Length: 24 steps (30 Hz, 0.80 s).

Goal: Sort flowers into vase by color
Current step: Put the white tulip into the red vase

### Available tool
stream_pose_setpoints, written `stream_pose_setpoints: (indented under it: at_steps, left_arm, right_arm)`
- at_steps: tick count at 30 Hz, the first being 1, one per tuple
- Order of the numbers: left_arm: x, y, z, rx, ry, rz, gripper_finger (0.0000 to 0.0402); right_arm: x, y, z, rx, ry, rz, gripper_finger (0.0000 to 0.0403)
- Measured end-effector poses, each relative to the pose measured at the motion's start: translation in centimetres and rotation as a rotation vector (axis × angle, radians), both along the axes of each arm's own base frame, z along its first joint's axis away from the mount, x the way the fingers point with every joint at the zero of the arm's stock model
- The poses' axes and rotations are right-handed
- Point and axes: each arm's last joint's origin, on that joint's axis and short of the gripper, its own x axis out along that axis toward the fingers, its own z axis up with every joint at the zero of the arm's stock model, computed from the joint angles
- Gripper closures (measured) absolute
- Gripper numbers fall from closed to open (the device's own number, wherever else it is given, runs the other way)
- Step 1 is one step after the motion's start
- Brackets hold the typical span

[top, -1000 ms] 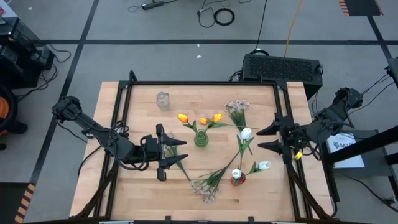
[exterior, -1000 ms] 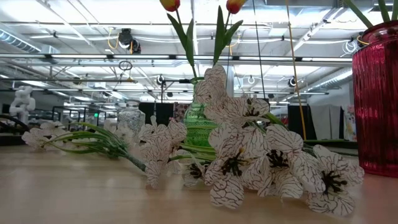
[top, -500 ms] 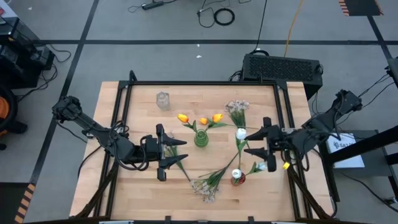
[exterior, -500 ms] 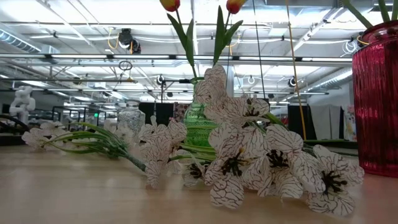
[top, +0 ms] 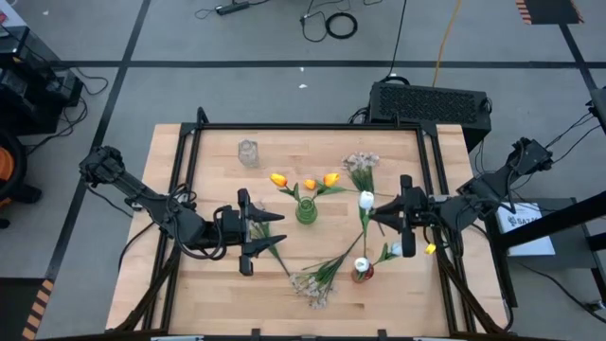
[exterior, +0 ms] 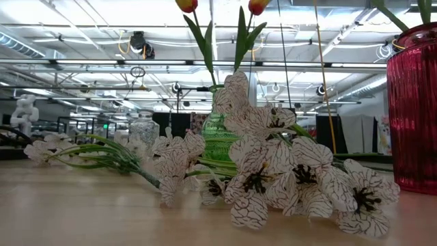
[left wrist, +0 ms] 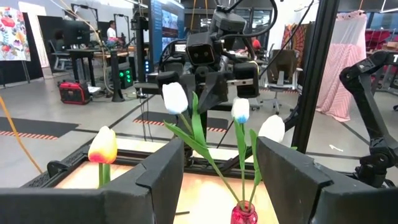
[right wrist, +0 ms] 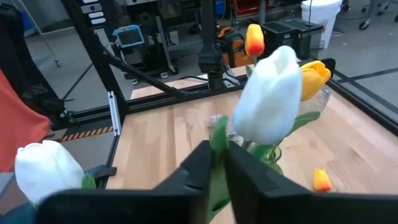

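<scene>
White tulip (right wrist: pixel 268 93): standing right of the table's middle, its green stem pinched between the right gripper's fingers just below the bloom; seen also from above (top: pixel 366 200).
Right gripper (top: pixel 386 216): reaching in from the right edge, clenched on that white tulip's stem.
Red vase (top: pixel 361 273): sitting near the front edge, right of centre, holding one white tulip (top: pixel 360 264) upright; another white tulip (top: pixel 397 250) is leaning just right of it.
Green vase (top: pixel 305 210): sitting at the table's middle, holding two orange tulips (top: pixel 278 179), a third lying on the table behind it.
Clear vase (top: pixel 248 152): standing far left on the table, nothing showing in it.
Pale blossom spray, far (top: pixel 360 167): lying right of the orange tulips, near the far edge.
Pale blossom spray, near (top: pixel 312 282): lying at the front edge, left of the red vase, well apart from both grippers.
Left gripper (top: pixel 248 233): hovering left of the green vase, fingers spread apart and released, with a green stem (top: pixel 276 246) lying just beside it.
Table (top: pixel 208 284): light wood top, black frame around it.
</scene>
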Motion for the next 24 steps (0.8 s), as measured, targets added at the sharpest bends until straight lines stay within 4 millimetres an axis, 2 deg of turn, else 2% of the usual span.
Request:
stream_pose_setpoints:
  at_steps: [3,7,14,24]
  left_arm:
    - [0.0,0.0,0.0,0.000,0.000,0.000,0.0194]
    - [0.0,0.0,0.0,0.000,0.000,0.000,0.0194]
    - [0.0,0.0,0.0,0.002,0.004,0.000,0.0194]
    - [0.0,0.0,0.0,0.002,0.004,0.000,0.0194]
  right_arm:
    - [0.0,0.0,0.0,0.002,0.000,0.002,0.0397]
    - [-0.1,0.0,-0.1,0.023,0.014,0.006,0.0392]
    - [-0.2,0.5,-0.3,0.118,0.054,0.126,0.0399]
    - [-1.0,1.6,-0.2,0.154,0.060,0.216,0.0397]
